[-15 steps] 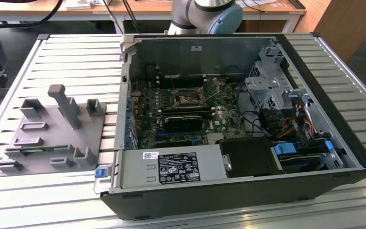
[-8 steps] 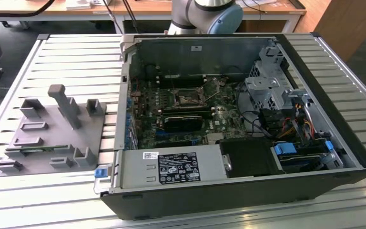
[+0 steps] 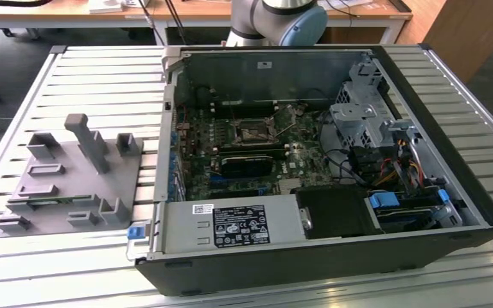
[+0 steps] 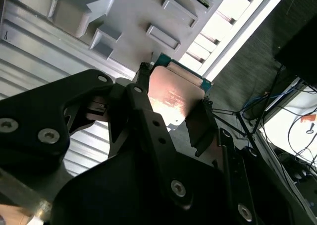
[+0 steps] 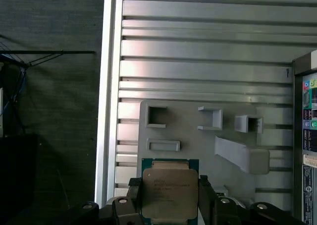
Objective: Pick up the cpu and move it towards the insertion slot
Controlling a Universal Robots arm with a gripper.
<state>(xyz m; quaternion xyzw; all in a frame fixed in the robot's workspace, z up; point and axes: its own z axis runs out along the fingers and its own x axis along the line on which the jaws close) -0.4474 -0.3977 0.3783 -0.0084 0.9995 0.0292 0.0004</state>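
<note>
A slatted metal bench (image 3: 101, 77) carries everything here, its pale ribs also running behind the claw in both wrist views. An open computer case (image 3: 452, 192) lies on its side and takes up most of the bench, stopping short of the edge on the exterior view's right. The arm (image 3: 281, 19) rises at the bench's far edge, behind the case. A grey plastic fixture (image 3: 67, 179) with upright posts and shallow pockets sits near the bench's edge on the exterior view's left, just beside the case; in the first wrist view the same fixture (image 5: 198, 136) lies close to that edge, with dark floor (image 5: 49, 111) beyond it. The black claw (image 5: 169, 199) is closed about the chip, one finger pressed to each of two opposite sides, and in the second wrist view the claw (image 4: 173, 113) grips it the same way. The insertion slot (image 3: 253, 131) is a dark square socket on the motherboard inside the case, nearer the case's far wall, well apart from the fixture. The cpu (image 5: 168, 193) sits flat between the fingers (image 5: 205, 200), silvery top facing the camera and a green rim showing, and appears lifted above the fixture's pockets near its edge; in the second wrist view the cpu (image 4: 173, 96) catches a warm glare.
</note>
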